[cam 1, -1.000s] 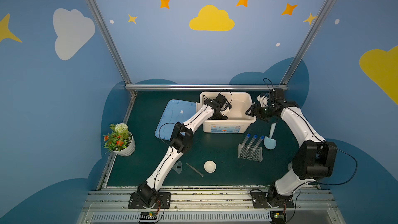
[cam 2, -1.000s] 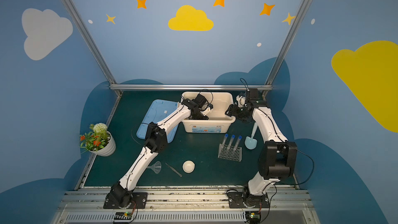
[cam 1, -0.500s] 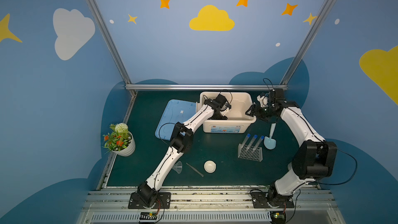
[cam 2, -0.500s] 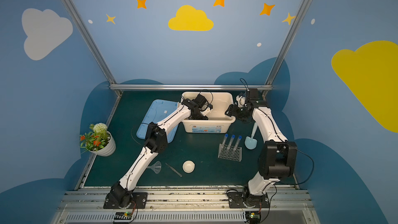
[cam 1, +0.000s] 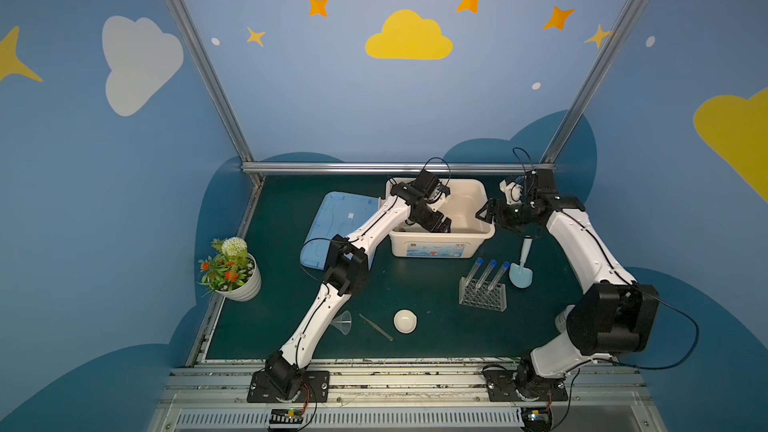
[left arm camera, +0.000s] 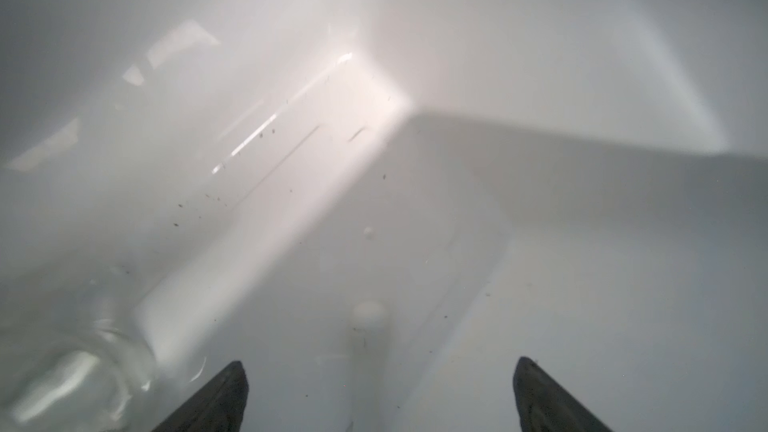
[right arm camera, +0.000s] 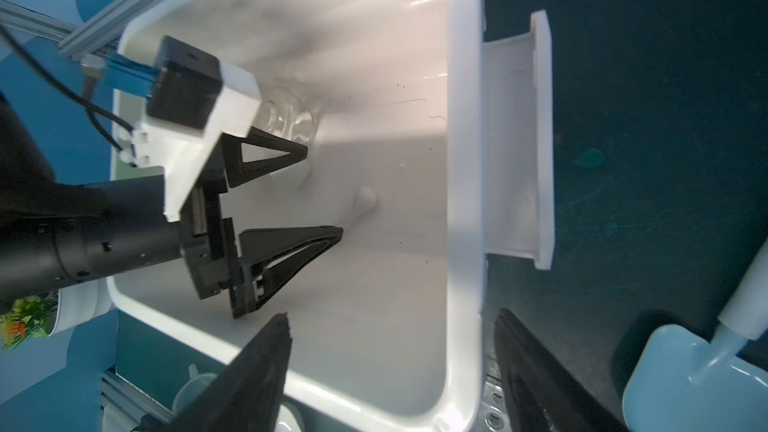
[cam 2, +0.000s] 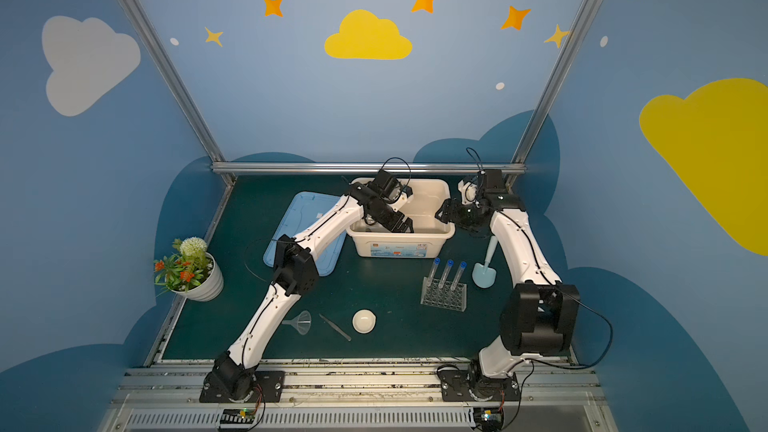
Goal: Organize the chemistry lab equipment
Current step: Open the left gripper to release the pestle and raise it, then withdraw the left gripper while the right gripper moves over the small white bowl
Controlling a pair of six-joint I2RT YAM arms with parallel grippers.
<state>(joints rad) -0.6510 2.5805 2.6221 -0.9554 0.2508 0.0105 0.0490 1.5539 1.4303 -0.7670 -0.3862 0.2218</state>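
My left gripper point(cam 1: 440, 224) point(right arm camera: 324, 193) is down inside the white bin point(cam 1: 440, 245) with its jaws wide open. The white pestle point(left arm camera: 369, 326) point(right arm camera: 365, 198) lies loose on the bin floor between its fingertips. The glass flask point(left arm camera: 79, 371) point(right arm camera: 291, 118) lies beside it in the bin. My right gripper point(cam 1: 488, 211) point(right arm camera: 395, 317) is open at the bin's right end, its fingers on either side of the rim point(right arm camera: 463, 201), holding nothing. Three blue-capped test tubes point(cam 1: 490, 274) stand in the clear rack point(cam 1: 484, 297).
On the green mat at the front lie a clear funnel point(cam 1: 343, 322), thin tweezers point(cam 1: 376, 327) and a white bowl point(cam 1: 405, 321). A light blue scoop point(cam 1: 521, 272) lies right of the rack. The blue lid point(cam 1: 336, 218) is left of the bin, and the potted plant point(cam 1: 228, 272) at the far left.
My left gripper has opened inside the bin and let go of the pestle. It has risen a little, and my right arm has barely shifted.
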